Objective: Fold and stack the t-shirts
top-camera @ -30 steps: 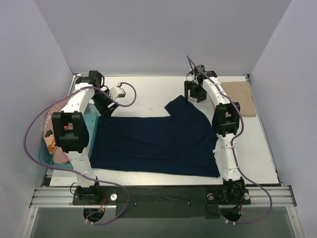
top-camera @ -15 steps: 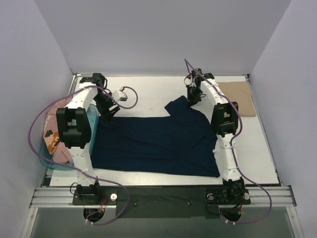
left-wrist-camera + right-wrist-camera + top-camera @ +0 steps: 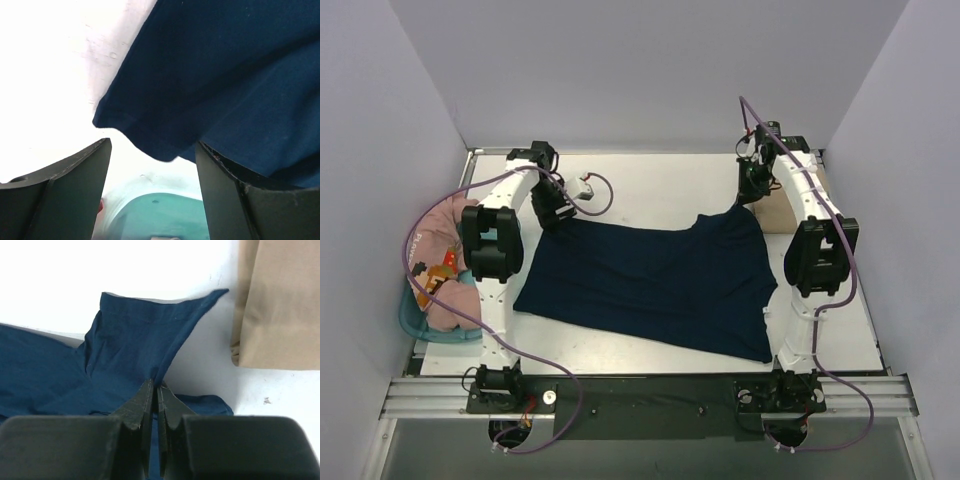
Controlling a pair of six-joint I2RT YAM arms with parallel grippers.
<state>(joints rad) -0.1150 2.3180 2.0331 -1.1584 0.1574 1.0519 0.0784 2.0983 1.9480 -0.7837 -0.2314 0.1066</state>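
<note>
Right gripper [image 3: 155,386] pinches the navy t-shirt [image 3: 650,280] at upper right; left gripper [image 3: 151,148], gaping wide, should seize the upper-left corner fully before spreading.

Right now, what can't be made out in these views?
Right wrist view: tan shirt cut off by frame edge.
Top view: right arm hides most of the tan shirt; pink shirt print too small.
Left wrist view: unclear whether the open left pincer touches the navy shirt.
</note>
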